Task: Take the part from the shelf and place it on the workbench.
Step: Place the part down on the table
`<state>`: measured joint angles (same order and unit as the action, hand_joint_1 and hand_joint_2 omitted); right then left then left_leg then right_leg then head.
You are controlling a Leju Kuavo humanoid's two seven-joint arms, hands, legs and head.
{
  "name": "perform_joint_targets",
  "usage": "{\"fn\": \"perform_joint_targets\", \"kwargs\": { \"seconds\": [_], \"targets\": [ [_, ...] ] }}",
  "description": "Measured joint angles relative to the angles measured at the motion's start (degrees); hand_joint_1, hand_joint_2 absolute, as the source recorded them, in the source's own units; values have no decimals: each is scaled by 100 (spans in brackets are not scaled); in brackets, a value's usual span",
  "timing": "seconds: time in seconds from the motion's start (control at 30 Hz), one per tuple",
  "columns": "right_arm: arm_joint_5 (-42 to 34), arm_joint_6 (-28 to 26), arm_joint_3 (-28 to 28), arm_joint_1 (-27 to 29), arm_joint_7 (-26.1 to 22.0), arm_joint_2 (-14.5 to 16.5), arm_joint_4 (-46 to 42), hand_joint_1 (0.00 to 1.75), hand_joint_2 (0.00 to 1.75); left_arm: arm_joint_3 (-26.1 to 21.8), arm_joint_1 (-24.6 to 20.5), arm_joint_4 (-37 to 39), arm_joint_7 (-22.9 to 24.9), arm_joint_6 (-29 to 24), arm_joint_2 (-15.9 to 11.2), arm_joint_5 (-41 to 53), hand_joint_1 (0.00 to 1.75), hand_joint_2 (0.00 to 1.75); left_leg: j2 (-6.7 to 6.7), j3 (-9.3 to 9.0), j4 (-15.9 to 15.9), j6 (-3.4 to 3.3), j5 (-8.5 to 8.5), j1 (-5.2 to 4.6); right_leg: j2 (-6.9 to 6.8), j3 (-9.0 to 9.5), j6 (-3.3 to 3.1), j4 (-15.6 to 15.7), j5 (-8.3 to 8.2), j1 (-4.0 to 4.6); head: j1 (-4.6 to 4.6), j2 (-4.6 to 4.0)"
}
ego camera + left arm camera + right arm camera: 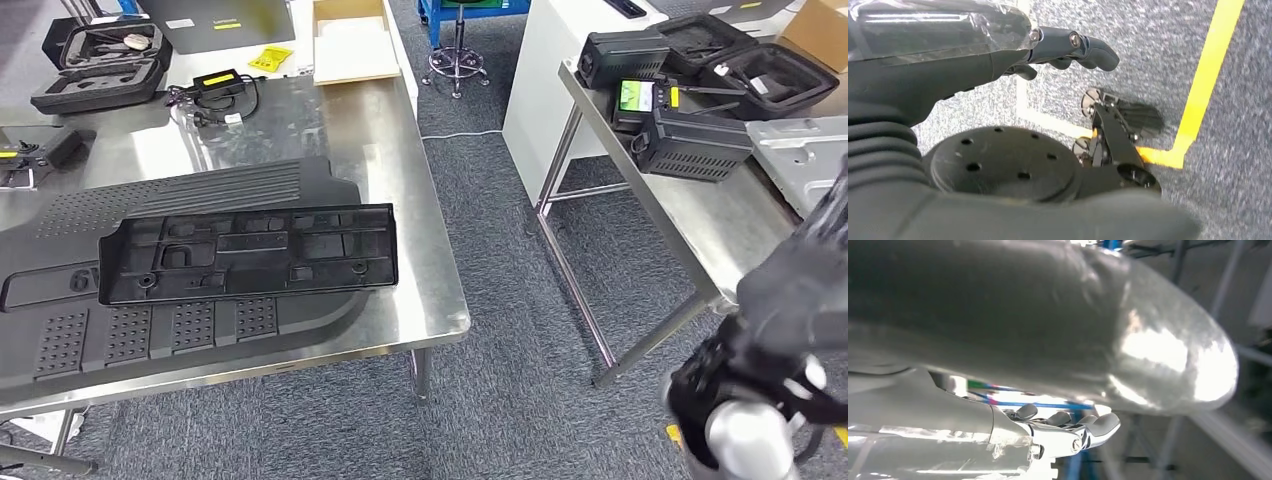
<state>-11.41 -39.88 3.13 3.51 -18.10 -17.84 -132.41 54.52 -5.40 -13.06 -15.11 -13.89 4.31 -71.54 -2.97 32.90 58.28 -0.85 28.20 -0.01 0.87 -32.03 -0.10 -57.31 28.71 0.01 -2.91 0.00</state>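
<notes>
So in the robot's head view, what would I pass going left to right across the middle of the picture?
Big black plastic panel → black ribbed tray resting on it → steel workbench edge → grey carpet → second steel table → the robot's own dark arm.

Bright even light; glare on steel workbench [400, 150]; right wrist view blurred

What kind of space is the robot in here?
Likely an industrial workshop or robot test lab: stainless steel workbenches on grey carpet, large black moulded plastic parts laid out on one, open equipment cases and black electronic boxes on the benches, and yellow floor tape.
</notes>
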Motion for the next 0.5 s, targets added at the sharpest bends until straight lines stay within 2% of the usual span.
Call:
{"fn": "perform_joint_targets", "kwargs": {
  "seconds": [0.13,0.23,0.3,0.33,0.4,0.47,0.5],
  "targets": [
    [-756,11,90,642,-587,403,310,0,0,-74,-1,15,86,-44,0,-34,0,175,0,0,5,-19,15,-31,1,3,17,0,9,-21,0,0],
    [-990,21,228,801,-710,622,593,0,0,-97,-7,19,158,-12,0,-8,0,175,1,-5,7,-47,21,-66,3,8,48,11,9,-46,2,0],
    [-1006,26,285,834,-725,718,731,0,0,-99,-14,21,169,-5,2,11,0,175,8,-42,-51,-90,-19,-43,4,26,86,1,24,-43,2,0],
    [-993,25,298,843,-720,748,772,0,0,-99,-17,21,171,-2,2,18,0,175,16,-69,-94,-115,-46,-24,-2,7,102,-77,96,-41,-7,0],
    [-961,25,307,851,-680,791,835,0,0,-99,-20,21,171,7,3,35,0,175,37,-109,-156,-147,-80,7,-19,-192,128,-572,430,-56,-40,0],
    [-927,43,319,854,-617,839,908,0,0,-99,-19,22,180,12,3,60,0,175,49,-110,-161,-152,-81,11,-29,-535,166,-1314,780,-87,-69,0],
    [-915,58,327,855,-589,865,949,0,0,-99,-18,22,191,12,3,71,0,175,52,-108,-159,-150,-78,13,-32,-636,186,-1534,823,-106,-73,0]
  ]
}}
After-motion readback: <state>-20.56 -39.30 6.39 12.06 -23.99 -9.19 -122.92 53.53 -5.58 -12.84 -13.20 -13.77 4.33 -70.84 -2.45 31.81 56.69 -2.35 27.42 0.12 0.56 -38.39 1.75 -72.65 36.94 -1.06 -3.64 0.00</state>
